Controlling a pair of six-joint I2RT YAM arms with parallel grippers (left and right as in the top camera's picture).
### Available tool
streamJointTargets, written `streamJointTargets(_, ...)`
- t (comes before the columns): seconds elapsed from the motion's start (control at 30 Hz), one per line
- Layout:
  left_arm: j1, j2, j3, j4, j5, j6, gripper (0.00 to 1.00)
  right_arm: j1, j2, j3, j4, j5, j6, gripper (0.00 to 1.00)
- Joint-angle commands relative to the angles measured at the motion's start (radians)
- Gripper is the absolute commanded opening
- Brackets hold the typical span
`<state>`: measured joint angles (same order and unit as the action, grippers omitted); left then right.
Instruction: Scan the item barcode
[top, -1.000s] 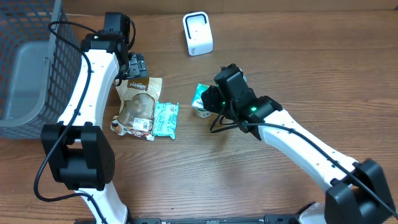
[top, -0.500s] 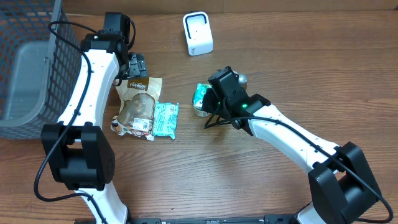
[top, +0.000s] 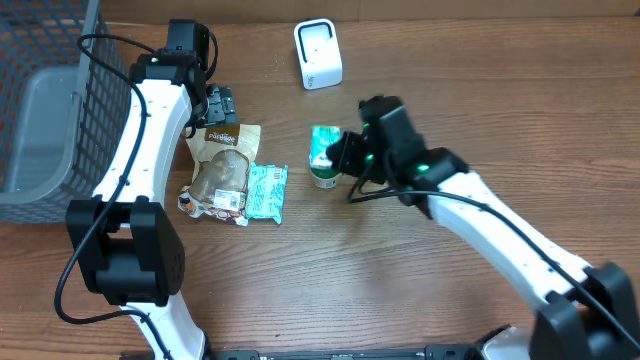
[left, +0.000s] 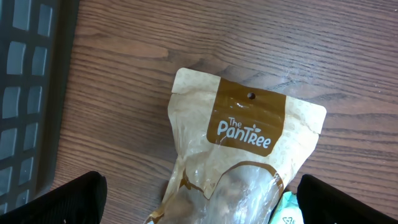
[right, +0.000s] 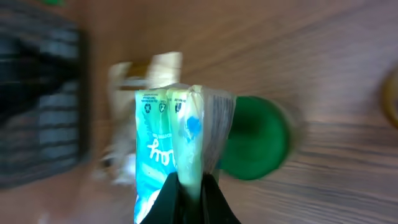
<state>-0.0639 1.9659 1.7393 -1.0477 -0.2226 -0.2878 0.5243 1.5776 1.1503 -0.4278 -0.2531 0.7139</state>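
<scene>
Two fingers of the right gripper (right: 189, 186) are pinched tight on the teal-and-white foil packet (right: 163, 118), mid-frame overhead. I'd lift it clear, then turn it slowly, facing the white boxy scanner (top: 318, 54) at top centre. Left gripper (top: 219, 104) hangs wide open, empty.

The right wrist view is blurred. The print on the teal packet (right: 165, 143) can be read only in part, and the green round thing (right: 255, 137) behind it cannot be identified. The right end effector (right: 189, 202) is cut off by the lower edge. In the left wrist view, the brown pouch (left: 242, 155) is cut off below and the basket (left: 25, 93) at the left. Of the left end effector (left: 199, 202), only two dark tips are seen at the lower corners. From overhead, the print on the packet is too small to be read.
</scene>
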Motion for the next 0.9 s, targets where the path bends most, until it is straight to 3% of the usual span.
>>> streamJointTargets(0.0, -0.004, -0.004, 0.012, 0.002, -0.020, 0.000, 1.00, -0.039, -0.046, 0.008, -0.012, -0.300, -0.098, 0.04)
streamJointTargets(0.33, -0.004, -0.004, 0.012, 0.002, -0.020, 0.000, 1.00, 0.005, -0.040, -0.054, -0.253, -0.248, -0.146, 0.04)
streamJointTargets(0.6, -0.004, -0.004, 0.012, 0.002, -0.020, 0.000, 1.00, 0.113, -0.004, -0.156, -0.234, -0.055, -0.143, 0.04)
streamJointTargets(0.87, -0.004, -0.004, 0.012, 0.002, -0.020, 0.000, 1.00, 0.136, 0.045, -0.181, -0.136, -0.047, -0.130, 0.04)
